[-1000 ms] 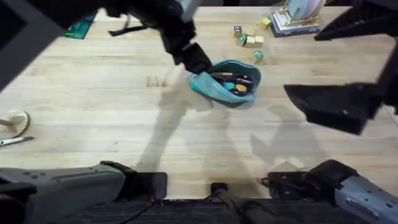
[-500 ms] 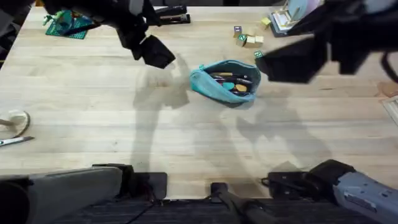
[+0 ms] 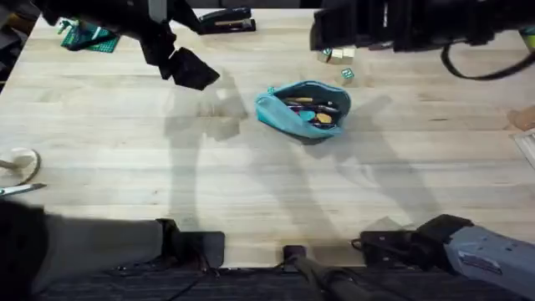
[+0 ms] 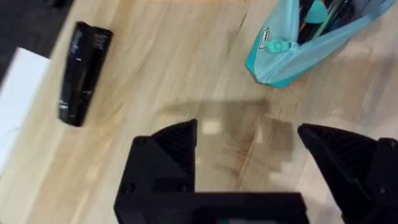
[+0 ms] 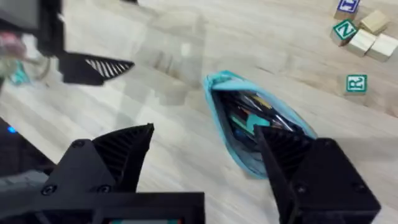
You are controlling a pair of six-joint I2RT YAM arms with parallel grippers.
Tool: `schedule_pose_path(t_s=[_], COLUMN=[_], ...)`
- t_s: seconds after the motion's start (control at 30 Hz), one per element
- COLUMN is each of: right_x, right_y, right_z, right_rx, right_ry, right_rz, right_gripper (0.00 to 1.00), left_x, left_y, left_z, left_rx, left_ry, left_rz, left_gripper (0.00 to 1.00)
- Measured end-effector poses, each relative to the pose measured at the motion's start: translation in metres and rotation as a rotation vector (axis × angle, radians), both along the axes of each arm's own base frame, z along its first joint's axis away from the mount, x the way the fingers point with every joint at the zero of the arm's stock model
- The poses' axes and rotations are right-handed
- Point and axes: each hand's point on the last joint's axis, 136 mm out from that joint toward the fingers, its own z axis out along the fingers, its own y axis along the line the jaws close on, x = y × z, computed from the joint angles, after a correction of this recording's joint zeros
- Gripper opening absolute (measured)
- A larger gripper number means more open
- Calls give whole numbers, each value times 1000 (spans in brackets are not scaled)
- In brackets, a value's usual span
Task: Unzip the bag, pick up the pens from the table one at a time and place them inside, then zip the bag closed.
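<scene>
The teal bag [image 3: 288, 117] lies on the table [image 3: 251, 184] at centre back, its zipper open and its mouth gaping. Dark pens [image 3: 311, 107] and other coloured items lie inside it. In the left wrist view the bag [image 4: 292, 53] shows its zipper end. My left gripper [image 4: 249, 155] hangs open and empty above bare wood, to the left of the bag and apart from it; it also appears in the overhead view [image 3: 191, 70]. High above the bag [image 5: 219, 106], my right gripper [image 5: 205, 155] is open with nothing held.
A black stapler [image 3: 221, 18] lies at the back edge, and letter blocks [image 3: 336, 55] sit behind the bag. A green item [image 3: 84, 35] is at the back left. A round object [image 3: 18, 163] and scissors [image 3: 17, 191] lie at the left edge.
My left gripper has moved further to the left. The right arm swung from the right side to above the back of the table.
</scene>
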Motion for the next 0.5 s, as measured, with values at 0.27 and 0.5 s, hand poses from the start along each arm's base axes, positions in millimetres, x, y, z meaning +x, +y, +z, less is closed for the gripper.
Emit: schedule_pose_path(t_s=[0.27,0.5], right_x=[21,32], right_y=[10,19], right_z=[-1,-3], right_rx=[113,199], right_ry=[67,132], right_rz=[-121,-209], right_gripper=[998,998], left_x=[22,23], left_y=[2,1], left_z=[-56,-75], left_rx=[-63,-74], left_ry=[142,200], left_rz=[-9,-9], left_gripper=[993,993])
